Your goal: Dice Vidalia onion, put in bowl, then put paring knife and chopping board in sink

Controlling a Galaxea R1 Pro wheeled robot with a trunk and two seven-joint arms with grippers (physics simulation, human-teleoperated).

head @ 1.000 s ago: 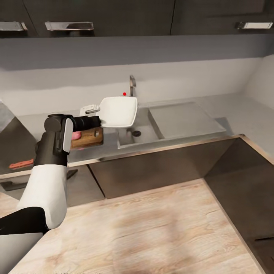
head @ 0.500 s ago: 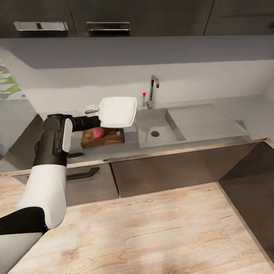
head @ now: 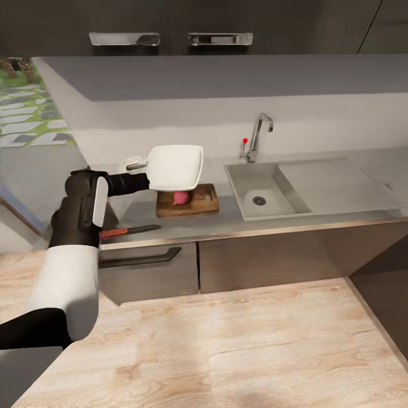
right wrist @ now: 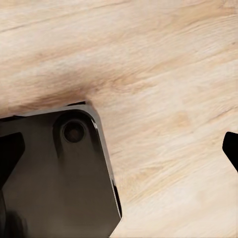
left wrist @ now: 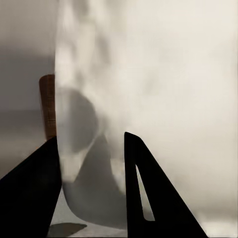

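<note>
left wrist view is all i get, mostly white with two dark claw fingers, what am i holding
Observer: The left claw holds the bowl by its rim, raised above the countertop.
Operator: brown strip next to the white, what's that
Observer: The chopping board, lying on the countertop just left of the sink.
Operator: where's the onion
Observer: The Vidalia onion sits on the board, apparently undiced, partly behind the bowl from the head camera.
Operator: and the knife
Observer: The paring knife lies near the countertop's front edge, left of the board and apart from it.
</note>
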